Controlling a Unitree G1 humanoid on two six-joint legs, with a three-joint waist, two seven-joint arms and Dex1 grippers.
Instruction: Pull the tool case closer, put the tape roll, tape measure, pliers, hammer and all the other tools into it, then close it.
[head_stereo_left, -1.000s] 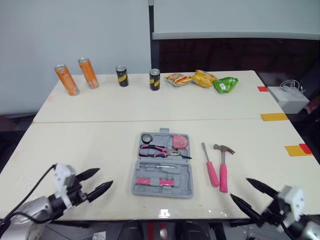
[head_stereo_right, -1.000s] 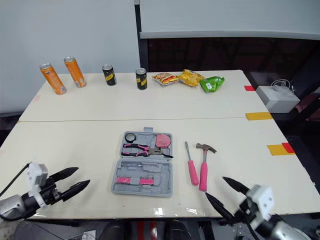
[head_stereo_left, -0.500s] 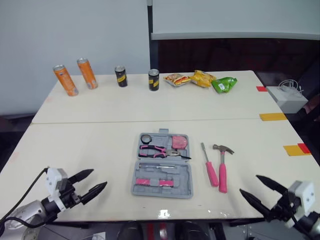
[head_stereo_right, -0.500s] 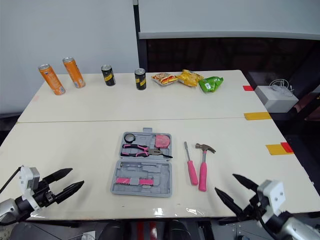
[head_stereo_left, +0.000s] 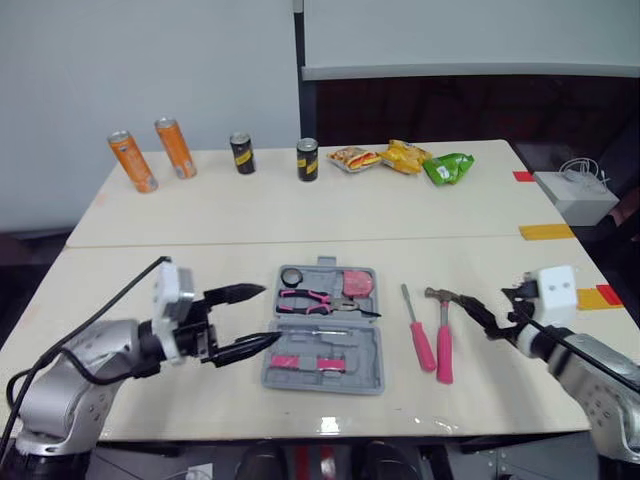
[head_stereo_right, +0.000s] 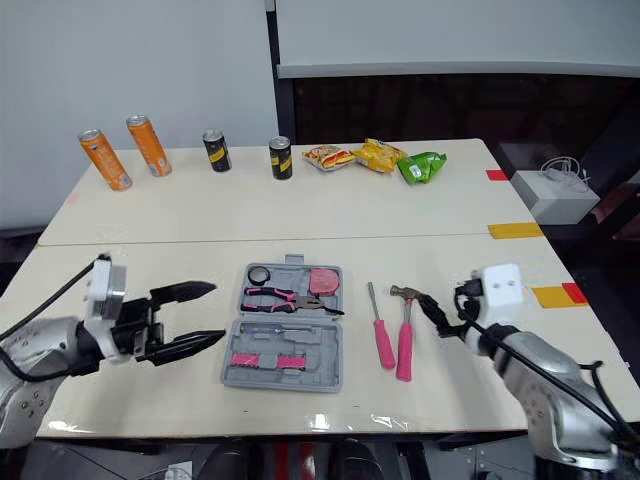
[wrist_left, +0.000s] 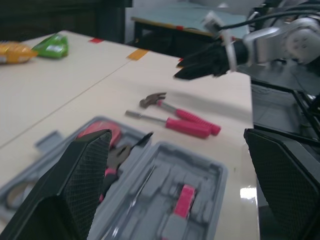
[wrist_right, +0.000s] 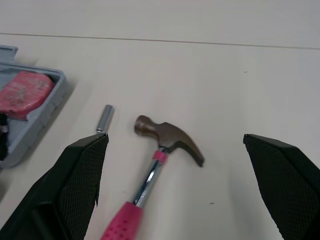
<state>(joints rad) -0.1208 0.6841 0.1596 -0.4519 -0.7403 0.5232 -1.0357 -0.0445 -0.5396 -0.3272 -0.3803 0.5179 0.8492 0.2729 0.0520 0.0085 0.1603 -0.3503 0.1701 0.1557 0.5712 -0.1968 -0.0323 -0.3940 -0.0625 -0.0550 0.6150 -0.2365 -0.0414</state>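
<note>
The grey tool case (head_stereo_left: 325, 330) lies open in the middle of the near table. In it are a black tape roll (head_stereo_left: 292, 277), a pink tape measure (head_stereo_left: 358, 283) and pink-handled pliers (head_stereo_left: 318, 299). Right of the case, a pink-handled screwdriver (head_stereo_left: 420, 332) and hammer (head_stereo_left: 445, 335) lie side by side on the table. My left gripper (head_stereo_left: 268, 316) is open, with its fingertips at the case's left edge. My right gripper (head_stereo_left: 478, 318) is open just right of the hammer head (wrist_right: 167, 134), which shows between its fingers in the right wrist view.
On the far table stand two orange cans (head_stereo_left: 133, 160), two dark cans (head_stereo_left: 309, 159) and several snack packs (head_stereo_left: 405, 157). A white box (head_stereo_left: 575, 195) sits off the right side. Coloured tape marks (head_stereo_left: 545, 233) line the right edge.
Both arms came up from the table's front edge. My left gripper moved right to the case's left side. My right gripper moved in and forward to beside the hammer head.
</note>
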